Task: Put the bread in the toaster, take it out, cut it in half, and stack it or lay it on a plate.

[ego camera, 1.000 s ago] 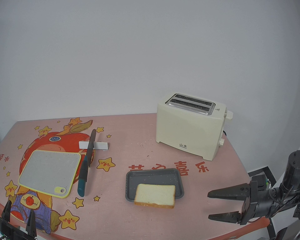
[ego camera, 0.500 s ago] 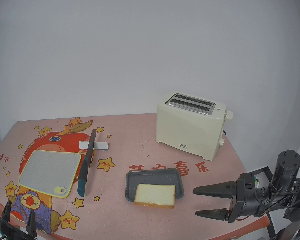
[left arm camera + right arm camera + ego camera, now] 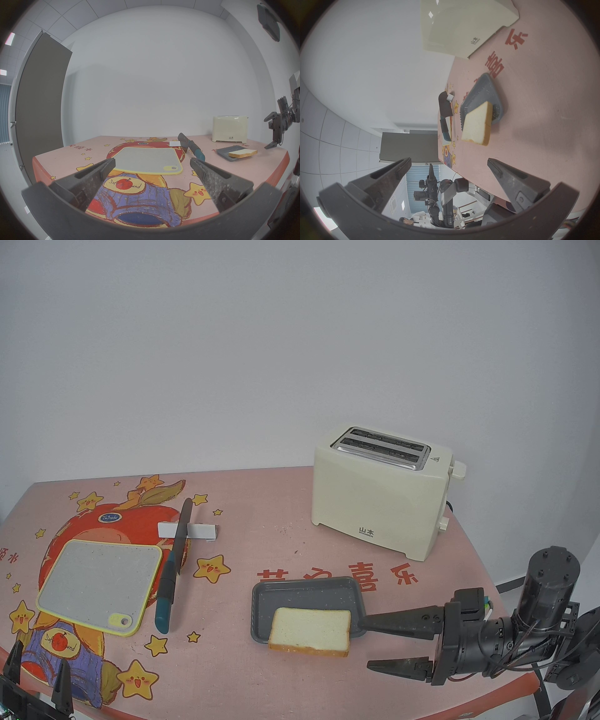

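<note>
Right gripper (image 3: 367, 644): jaws wide apart, one above the other, holding nothing, tips just beside the bread (image 3: 310, 630). The slice lies to the robot's left of the tips, long axis in line with the fingers. It is soft, pale and tan-crusted, tilted over the near rim of the dark speckled tray (image 3: 306, 585). Smooth cream toaster (image 3: 381, 490) behind. Left gripper (image 3: 37, 670) is spread, empty and well apart.

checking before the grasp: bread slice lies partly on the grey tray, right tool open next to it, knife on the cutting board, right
No: the head view shows the knife on the table beside the cutting board, not on it. The bread slice and open right tool are as stated.
</note>
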Available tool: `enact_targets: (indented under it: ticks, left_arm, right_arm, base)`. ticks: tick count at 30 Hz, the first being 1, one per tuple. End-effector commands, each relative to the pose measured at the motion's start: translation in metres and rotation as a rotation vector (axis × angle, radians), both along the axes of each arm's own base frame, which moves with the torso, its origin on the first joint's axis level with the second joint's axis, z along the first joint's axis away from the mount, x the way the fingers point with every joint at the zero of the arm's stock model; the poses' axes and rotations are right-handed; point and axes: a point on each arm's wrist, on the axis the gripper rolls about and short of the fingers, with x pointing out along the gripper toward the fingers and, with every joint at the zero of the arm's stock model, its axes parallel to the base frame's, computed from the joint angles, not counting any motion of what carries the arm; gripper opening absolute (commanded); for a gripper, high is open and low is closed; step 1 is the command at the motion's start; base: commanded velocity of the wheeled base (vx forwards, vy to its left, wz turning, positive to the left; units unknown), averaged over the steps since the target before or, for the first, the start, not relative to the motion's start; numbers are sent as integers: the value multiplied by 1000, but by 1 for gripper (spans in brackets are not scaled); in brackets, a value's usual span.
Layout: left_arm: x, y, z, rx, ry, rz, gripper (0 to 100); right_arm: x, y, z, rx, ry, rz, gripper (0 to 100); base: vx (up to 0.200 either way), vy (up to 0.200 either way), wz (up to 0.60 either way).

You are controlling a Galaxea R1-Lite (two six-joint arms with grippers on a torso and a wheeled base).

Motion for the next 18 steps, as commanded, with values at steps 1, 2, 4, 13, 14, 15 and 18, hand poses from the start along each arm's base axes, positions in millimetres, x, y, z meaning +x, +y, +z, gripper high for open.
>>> enact_targets:
  ticks: [1,2,4,13,14,15,18]
  left_arm:
    - [0,0,-5,-1,1,0,100]
    - [0,0,-5,1,1,0,100]
    - [0,0,-5,1,1,0,100]
    - [0,0,-5,1,1,0,100]
    - [0,0,-5,-1,1,0,100]
    - [0,0,-5,1,1,0,100]
    - [0,0,-5,1,1,0,100]
  right_arm:
    - [0,5,-8,-23,22,15,100]
    - [1,6,-8,-25,25,18,100]
    - [2,7,-8,-23,22,18,100]
    - [10,16,-12,-30,31,19,100]
    - [11,17,-13,-33,35,19,100]
    - [11,17,-14,-34,36,17,100]
    - [15,21,-15,-36,35,18,100]
  base:
    - [0,0,0]
    - [0,0,0]
    - [0,0,0]
    - [0,0,0]
    - [0,0,0]
    - [0,0,0]
    - [0,0,0]
